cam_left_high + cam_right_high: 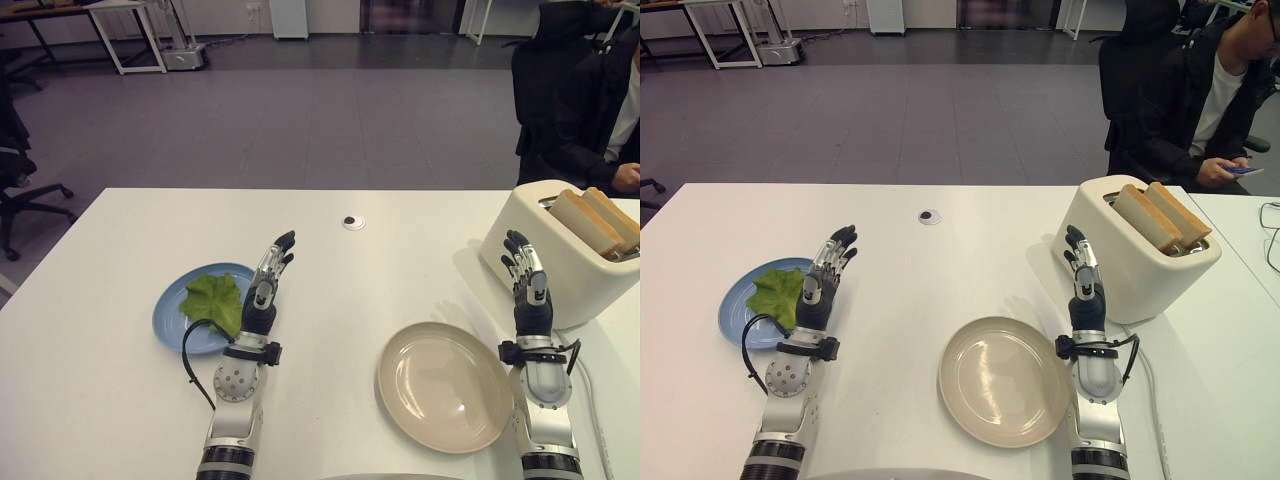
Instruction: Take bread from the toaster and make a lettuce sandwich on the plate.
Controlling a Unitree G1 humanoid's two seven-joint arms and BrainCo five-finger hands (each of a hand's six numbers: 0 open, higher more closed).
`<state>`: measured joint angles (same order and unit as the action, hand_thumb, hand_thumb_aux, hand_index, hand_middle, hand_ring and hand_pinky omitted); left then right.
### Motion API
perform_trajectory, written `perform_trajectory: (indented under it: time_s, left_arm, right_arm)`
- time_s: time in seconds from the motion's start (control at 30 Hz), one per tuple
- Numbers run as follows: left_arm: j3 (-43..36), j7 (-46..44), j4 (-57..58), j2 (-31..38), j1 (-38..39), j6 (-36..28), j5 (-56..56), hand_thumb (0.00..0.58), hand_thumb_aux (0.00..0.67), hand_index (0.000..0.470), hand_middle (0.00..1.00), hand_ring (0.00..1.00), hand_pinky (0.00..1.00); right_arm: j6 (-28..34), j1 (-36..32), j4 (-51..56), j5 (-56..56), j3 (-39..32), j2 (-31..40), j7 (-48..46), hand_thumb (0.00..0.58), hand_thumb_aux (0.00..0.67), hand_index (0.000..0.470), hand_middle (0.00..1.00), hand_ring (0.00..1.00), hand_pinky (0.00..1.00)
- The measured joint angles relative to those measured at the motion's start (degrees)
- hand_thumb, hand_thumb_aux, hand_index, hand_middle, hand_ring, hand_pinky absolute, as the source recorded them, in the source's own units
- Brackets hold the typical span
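A beige plate [445,385] was seen nearest on the white worktop [90,400], bare, just left of the right forearm. The right hand [528,280] was held beyond the plate's far right edge, close beside the toaster's near side, fingers stretched apart and nothing grasped. The left hand [268,285] was raised over the worktop with fingers likewise spread and nothing held, just beside the right rim of a blue plate [168,325]. A lettuce leaf [213,300] was laid on that blue plate. In the white toaster [590,285], two bread slices [592,220] were standing up from the slots. Farther back, a small round disc [353,222] was set in the worktop.
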<state>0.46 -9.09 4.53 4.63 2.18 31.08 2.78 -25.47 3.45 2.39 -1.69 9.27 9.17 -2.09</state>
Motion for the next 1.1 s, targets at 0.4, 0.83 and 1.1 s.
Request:
perform_trajectory:
  time_s: [0.4, 0.83, 1.1]
  left_arm:
    - [-0.01, 0.03, 0.02, -0.01, -0.16, 0.21, 0.0, 0.0, 0.0, 0.0, 0.0, 0.0, 0.0]
    - [0.26, 0.7, -0.05, 0.0, 0.5, 0.95, 0.03, 0.0, 0.0, 0.0, 0.0, 0.0, 0.0]
    - [0.53, 1.15, -0.08, 0.17, 1.46, 1.61, 0.09, 0.0, 0.0, 0.0, 0.0, 0.0, 0.0]
  right_arm:
    - [1.3, -0.83, -7.38, 1.02, 3.2, 9.55, -4.7, 0.0, 0.0, 0.0, 0.0, 0.0, 0.0]
    - [7.08, -13.21, 7.9, 15.32, 14.72, 37.96, -5.28, 0.0, 0.0, 0.0, 0.0, 0.0, 0.0]
    - [0.86, -24.62, 42.31, 20.25, 6.9, 43.95, -0.02, 0.212, 0.137, 0.096, 0.0, 0.0, 0.0]
